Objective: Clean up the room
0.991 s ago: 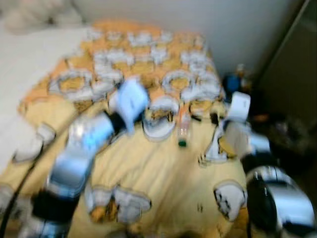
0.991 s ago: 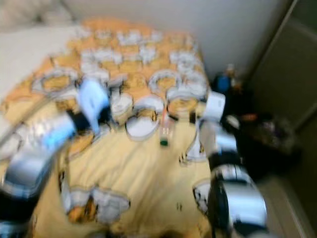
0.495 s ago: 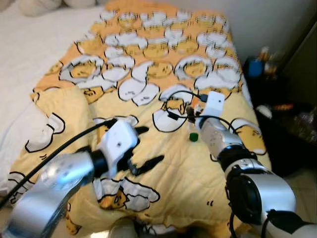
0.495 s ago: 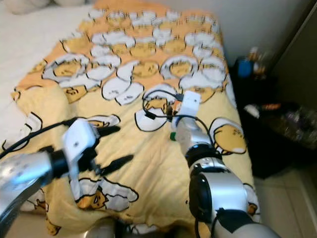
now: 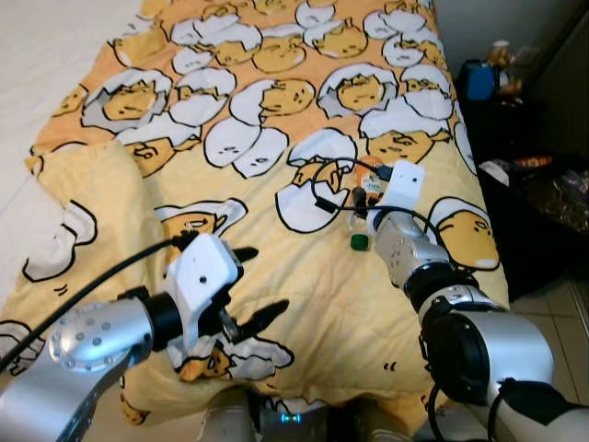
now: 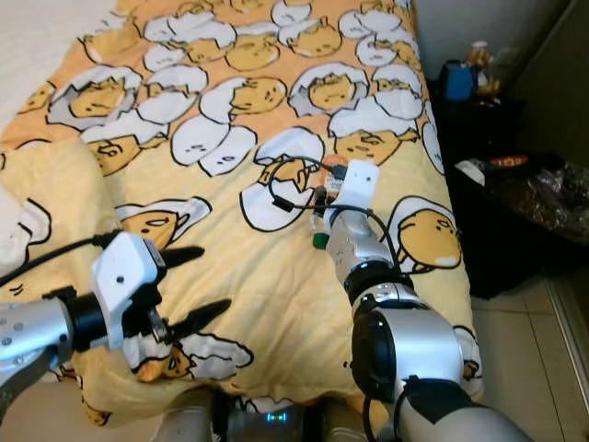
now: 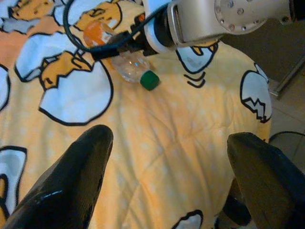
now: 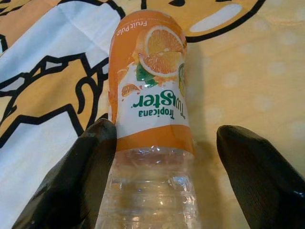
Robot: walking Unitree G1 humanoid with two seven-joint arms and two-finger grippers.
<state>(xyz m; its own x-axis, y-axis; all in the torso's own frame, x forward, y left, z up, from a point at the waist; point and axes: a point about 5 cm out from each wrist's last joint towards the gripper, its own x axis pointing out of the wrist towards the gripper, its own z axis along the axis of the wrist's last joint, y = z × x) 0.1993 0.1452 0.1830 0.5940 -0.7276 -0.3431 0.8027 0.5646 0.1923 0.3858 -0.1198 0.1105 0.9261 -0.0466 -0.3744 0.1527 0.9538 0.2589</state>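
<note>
A clear plastic bottle (image 8: 150,119) with an orange label and a green cap (image 5: 359,241) lies on the yellow egg-print bed cover (image 5: 304,304). My right gripper (image 8: 164,131) is open and straddles the bottle, one black finger (image 8: 76,181) against its side and the other finger (image 8: 257,176) a little apart from it. In the left eye view the right gripper (image 5: 361,204) sits below its white wrist block. My left gripper (image 5: 262,281) hovers open over the cover nearer the bed's foot, with nothing between its fingers (image 7: 90,162).
A black cable (image 5: 322,184) loops from my right wrist above the cover beside the bottle. A dark bedside stand (image 5: 515,184) with a blue container (image 5: 477,78) and clutter stands right of the bed. White sheet (image 5: 55,55) lies at the left, tiled floor (image 6: 552,368) at the lower right.
The camera has steadied and tipped down, so the bed sits higher in view. My right gripper has moved down to the bottle. My left gripper has lowered slightly and is still open.
</note>
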